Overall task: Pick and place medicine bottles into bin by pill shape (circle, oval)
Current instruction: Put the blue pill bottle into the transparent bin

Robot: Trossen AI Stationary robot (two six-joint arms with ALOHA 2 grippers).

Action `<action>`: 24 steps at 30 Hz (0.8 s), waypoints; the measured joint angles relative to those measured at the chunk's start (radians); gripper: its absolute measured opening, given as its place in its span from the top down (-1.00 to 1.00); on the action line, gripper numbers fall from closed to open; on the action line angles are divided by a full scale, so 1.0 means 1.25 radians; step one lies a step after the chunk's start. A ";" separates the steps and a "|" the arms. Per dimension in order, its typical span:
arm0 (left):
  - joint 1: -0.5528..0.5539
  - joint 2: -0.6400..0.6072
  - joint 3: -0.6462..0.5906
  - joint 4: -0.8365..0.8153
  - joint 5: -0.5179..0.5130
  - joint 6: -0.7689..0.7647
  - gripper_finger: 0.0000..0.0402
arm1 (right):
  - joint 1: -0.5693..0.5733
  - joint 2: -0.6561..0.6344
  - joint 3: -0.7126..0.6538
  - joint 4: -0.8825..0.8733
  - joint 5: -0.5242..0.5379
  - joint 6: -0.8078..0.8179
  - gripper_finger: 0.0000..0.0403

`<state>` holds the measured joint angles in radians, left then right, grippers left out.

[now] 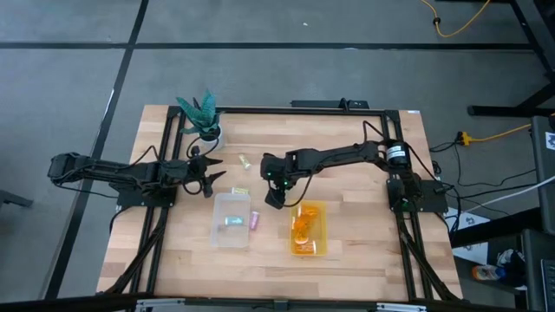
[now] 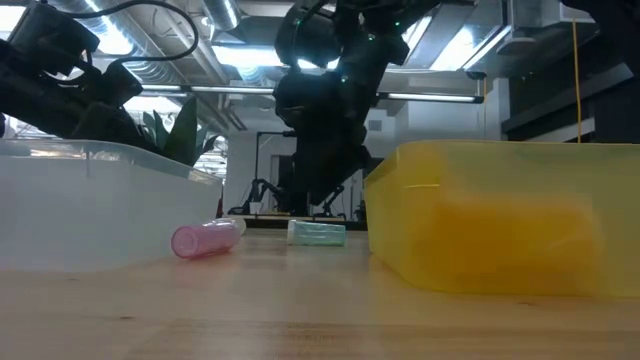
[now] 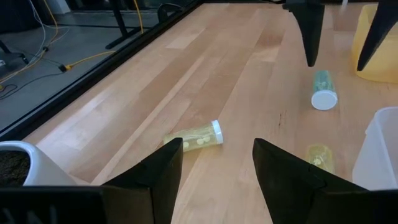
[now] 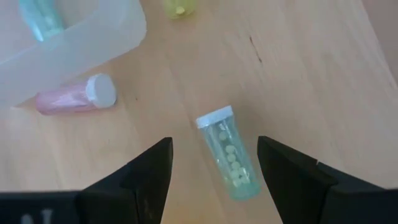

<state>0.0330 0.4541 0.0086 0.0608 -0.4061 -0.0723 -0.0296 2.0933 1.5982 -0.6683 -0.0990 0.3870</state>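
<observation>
Right tool point(image 4: 211, 165) hangs wide open, empty, above pale green bottle point(image 4: 229, 158).

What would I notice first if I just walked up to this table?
Probably the bright yellow bin near the table's front, holding orange bottles. Just behind it, the right end effector hangs open over a pale green bottle lying on the wood. A pink bottle lies beside the clear bin, and the left end effector waits by a potted plant.

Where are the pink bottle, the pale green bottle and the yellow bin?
pink bottle point(image 4: 65, 99), right wrist view, its body.
pale green bottle point(image 4: 230, 160), right wrist view, its body.
yellow bin point(image 2: 500, 230), low view, its front wall.
</observation>
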 joint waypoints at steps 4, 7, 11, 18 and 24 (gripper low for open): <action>0.000 0.000 0.000 0.000 0.000 -0.002 0.05 | -0.005 0.020 0.000 0.002 -0.001 -0.003 -0.17; 0.000 0.001 0.000 0.000 0.000 -0.003 0.05 | -0.005 0.029 0.000 -0.001 0.000 -0.004 -0.17; 0.000 0.004 0.000 0.000 0.000 -0.003 0.05 | -0.006 0.044 0.000 0.007 -0.004 -0.035 -0.17; 0.000 0.005 0.000 0.000 0.000 -0.003 0.05 | -0.010 0.080 0.000 0.028 -0.027 -0.043 -0.17; 0.000 0.005 0.000 0.000 0.000 -0.003 0.05 | -0.020 0.084 0.001 0.048 0.003 -0.022 -0.17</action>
<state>0.0330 0.4599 0.0086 0.0608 -0.4061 -0.0757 -0.0541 2.1985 1.5990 -0.6083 -0.0957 0.3599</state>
